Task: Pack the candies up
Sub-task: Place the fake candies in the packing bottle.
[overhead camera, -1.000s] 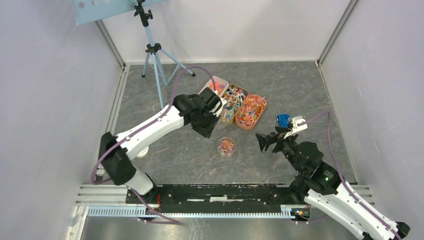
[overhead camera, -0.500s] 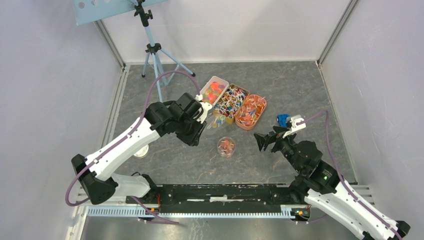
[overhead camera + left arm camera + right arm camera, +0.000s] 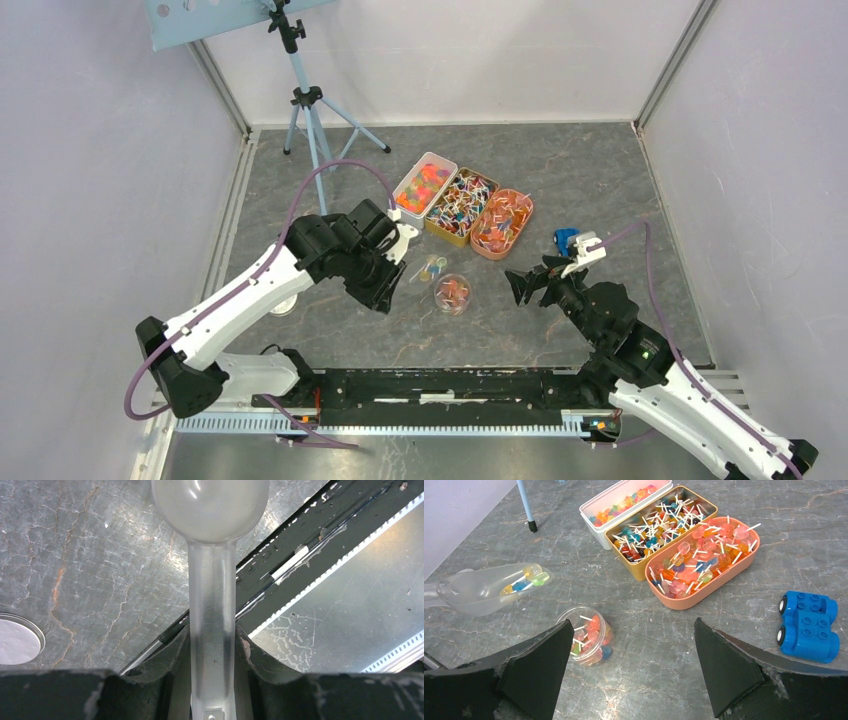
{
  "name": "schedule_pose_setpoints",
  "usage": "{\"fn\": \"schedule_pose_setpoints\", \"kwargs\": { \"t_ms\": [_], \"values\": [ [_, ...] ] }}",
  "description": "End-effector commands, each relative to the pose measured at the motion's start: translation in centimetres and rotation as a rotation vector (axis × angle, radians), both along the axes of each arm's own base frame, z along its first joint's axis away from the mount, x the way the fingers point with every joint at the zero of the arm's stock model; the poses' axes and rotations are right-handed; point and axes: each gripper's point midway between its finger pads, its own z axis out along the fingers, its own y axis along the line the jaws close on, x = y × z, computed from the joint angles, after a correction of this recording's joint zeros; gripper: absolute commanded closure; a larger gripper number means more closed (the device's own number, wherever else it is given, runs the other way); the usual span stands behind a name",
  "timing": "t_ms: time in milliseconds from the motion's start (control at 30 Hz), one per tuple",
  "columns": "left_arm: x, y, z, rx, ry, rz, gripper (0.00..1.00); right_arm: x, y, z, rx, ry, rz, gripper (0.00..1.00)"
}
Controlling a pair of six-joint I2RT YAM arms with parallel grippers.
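Note:
My left gripper point(image 3: 398, 262) is shut on the handle of a clear plastic scoop point(image 3: 420, 274). The scoop carries a few candies on sticks and hovers just left of a small clear round jar point(image 3: 438, 290). The jar point(image 3: 574, 611) holds several candies on sticks. In the left wrist view the scoop point(image 3: 211, 595) shows from above between my gripper's point(image 3: 211, 635) fingers. My right gripper point(image 3: 633, 622) is open and empty, over the floor just right of the jar. It also shows in the top view point(image 3: 527, 280).
Three candy trays stand behind the jar: white point(image 3: 603, 536), gold point(image 3: 636, 573) and salmon point(image 3: 704, 594). A blue toy car point(image 3: 806, 625) sits right of them, close to my right gripper. A white round lid point(image 3: 283, 303) lies left. A tripod point(image 3: 310, 110) stands at the back left.
My left arm has pulled back from the trays toward the near left, carrying the scoop with candies to beside the jar. The right arm has barely moved.

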Motion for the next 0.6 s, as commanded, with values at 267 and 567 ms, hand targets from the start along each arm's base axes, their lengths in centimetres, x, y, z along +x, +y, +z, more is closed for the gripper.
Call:
{"fn": "schedule_pose_setpoints", "kwargs": {
  "t_ms": [267, 567],
  "values": [
    [-1.2, -0.8, -0.5, -0.002, 0.110, 0.028, 0.98, 0.0, -0.1, 0.8, 0.041, -0.035, -0.009, 0.02],
    [-2.1, -0.9, -1.5, 0.050, 0.172, 0.002, 0.98, 0.1, -0.3, 0.5, 0.040, -0.033, -0.017, 0.02]
  ]
}}
